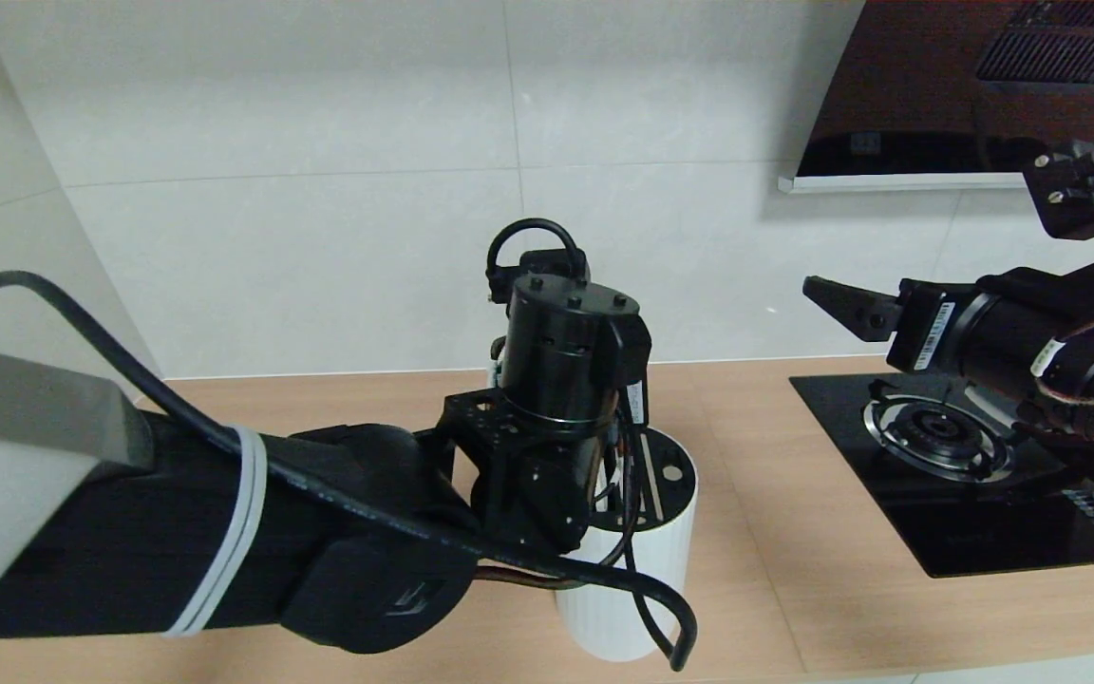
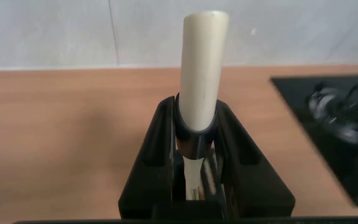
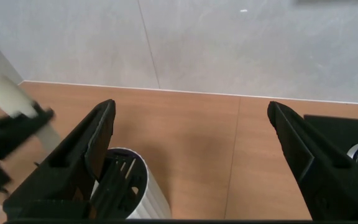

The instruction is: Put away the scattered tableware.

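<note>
A cream-handled utensil (image 2: 201,68) stands between the fingers of my left gripper (image 2: 194,134), which is shut on its dark collar and metal shaft. The utensil's lower end is hidden. My left wrist (image 1: 561,370) is to the left of a white cylindrical utensil holder (image 1: 637,579) with a black slotted top, standing on the wooden counter (image 1: 775,532). The holder (image 3: 140,198) and the held cream handle (image 3: 8,96) also show in the right wrist view. My right gripper (image 3: 188,118) is open and empty, raised to the right of the holder, above the hob's near side.
A black glass gas hob (image 1: 946,513) with a round burner (image 1: 936,432) lies on the counter at the right. A dark range hood (image 1: 965,85) hangs above it. A tiled wall closes the back; bare counter lies between holder and hob.
</note>
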